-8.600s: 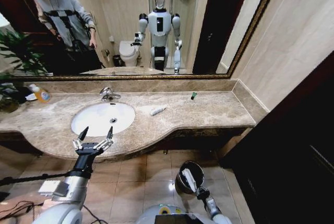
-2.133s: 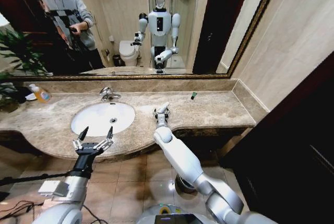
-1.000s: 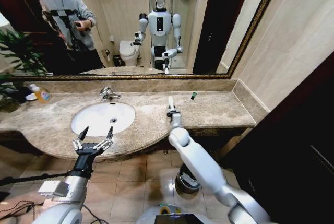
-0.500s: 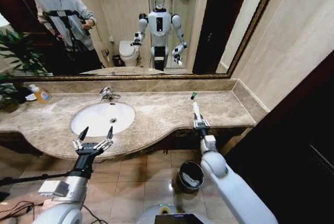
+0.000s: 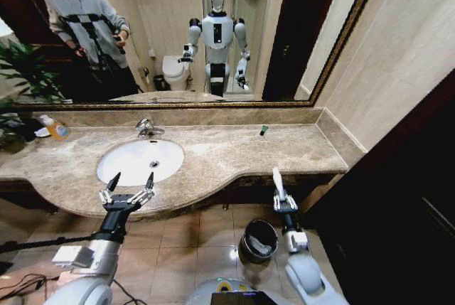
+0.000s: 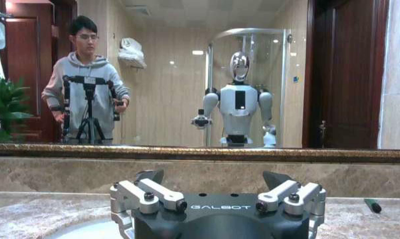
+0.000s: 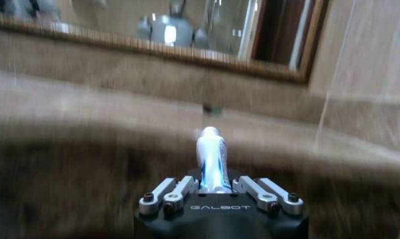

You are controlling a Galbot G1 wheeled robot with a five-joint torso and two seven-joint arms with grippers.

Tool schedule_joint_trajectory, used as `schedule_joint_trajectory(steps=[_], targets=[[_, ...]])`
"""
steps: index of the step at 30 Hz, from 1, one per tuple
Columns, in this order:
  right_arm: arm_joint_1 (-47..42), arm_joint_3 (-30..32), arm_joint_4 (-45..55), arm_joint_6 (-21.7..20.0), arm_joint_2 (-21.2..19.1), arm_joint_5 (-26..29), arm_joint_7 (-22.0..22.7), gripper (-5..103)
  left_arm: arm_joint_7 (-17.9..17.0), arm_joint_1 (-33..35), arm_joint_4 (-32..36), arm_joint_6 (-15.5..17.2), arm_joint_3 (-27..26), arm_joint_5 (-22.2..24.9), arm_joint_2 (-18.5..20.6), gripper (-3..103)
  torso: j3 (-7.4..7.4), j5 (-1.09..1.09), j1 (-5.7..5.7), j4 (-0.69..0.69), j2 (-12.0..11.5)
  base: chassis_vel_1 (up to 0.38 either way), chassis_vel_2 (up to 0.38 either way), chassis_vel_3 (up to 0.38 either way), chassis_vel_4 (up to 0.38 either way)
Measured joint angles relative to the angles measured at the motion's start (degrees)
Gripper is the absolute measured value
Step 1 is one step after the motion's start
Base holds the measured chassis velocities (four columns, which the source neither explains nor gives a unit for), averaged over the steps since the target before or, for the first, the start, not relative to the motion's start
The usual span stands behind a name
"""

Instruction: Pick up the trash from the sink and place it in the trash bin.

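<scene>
My right gripper [image 5: 283, 204] hangs below the counter's front edge, shut on a white tube of trash [image 5: 277, 180] that sticks up from its fingers; the same tube [image 7: 212, 158] rises from the gripper [image 7: 213, 186] in the right wrist view. The dark round trash bin [image 5: 259, 237] stands on the floor just left of and below it, with a white scrap inside. A tiny dark-green-capped piece [image 5: 263, 131] lies at the counter's back right. The white oval sink [image 5: 140, 159] looks bare. My left gripper [image 5: 132, 180] is open in front of the sink.
A chrome faucet [image 5: 147, 128] stands behind the basin and an orange-yellow soap bottle [image 5: 55, 129] at the counter's far left. The marble counter edge [image 5: 284, 171] lies beyond the bin. A dark cabinet face [image 5: 398, 234] closes in the right side.
My right arm has carried the white tube from the counter beside the sink to the right and down past the counter edge, beside the bin. The left arm has not moved.
</scene>
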State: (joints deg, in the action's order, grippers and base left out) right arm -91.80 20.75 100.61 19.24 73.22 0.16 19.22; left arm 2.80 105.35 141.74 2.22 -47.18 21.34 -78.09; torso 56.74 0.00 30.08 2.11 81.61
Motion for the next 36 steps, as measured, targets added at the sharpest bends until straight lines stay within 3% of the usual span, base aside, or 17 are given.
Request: schedule_joint_trajectory(steps=[9, 14, 19, 22, 27, 36], targets=[[-0.92, -3.56, -13.81, 3.82, 0.07, 2.52, -0.54, 21, 0.0, 0.0, 0.0, 0.0, 0.0, 0.0, 0.0, 100, 0.0, 0.0, 0.01, 0.0, 0.0, 0.0, 0.0, 0.0, 0.0], [2.18, -4.46, -23.73, 3.63, 1.88, 3.38, -4.19, 21, 0.0, 0.0, 0.0, 0.0, 0.0, 0.0, 0.0, 100, 0.0, -0.01, 0.01, 0.0, 0.0, 0.0, 0.0, 0.0, 0.0], [5.86, -4.73, -33.42, 1.22, 3.64, 3.87, -10.52, 21, 0.0, 0.0, 0.0, 0.0, 0.0, 0.0, 0.0, 100, 0.0, 0.0, 0.01, 0.0, 0.0, 0.0, 0.0, 0.0, 0.0], [10.47, -4.73, -43.77, 0.92, 4.87, 0.42, -14.98, 21, 0.0, 0.0, 0.0, 0.0, 0.0, 0.0, 0.0, 100, 0.01, -0.01, 0.01, 0.0, -0.01, 0.0, 0.0, 0.0, 0.0], [16.37, -4.81, -52.79, 0.73, 6.38, -2.03, -18.67, 21, 0.0, 0.0, 0.0, 0.0, 0.0, 0.0, 0.0, 100, 0.01, -0.02, 0.01, 0.0, -0.01, 0.0, 0.0, 0.0, 0.0], [27.96, -4.76, -66.43, -1.02, 9.8, -6.09, -20.66, 21, 0.0, 0.0, 0.0, 0.0, 0.0, 0.0, 0.0, 100, 0.01, -0.01, 0.01, 0.01, -0.01, 0.0, 0.0, 0.0, 0.0]])
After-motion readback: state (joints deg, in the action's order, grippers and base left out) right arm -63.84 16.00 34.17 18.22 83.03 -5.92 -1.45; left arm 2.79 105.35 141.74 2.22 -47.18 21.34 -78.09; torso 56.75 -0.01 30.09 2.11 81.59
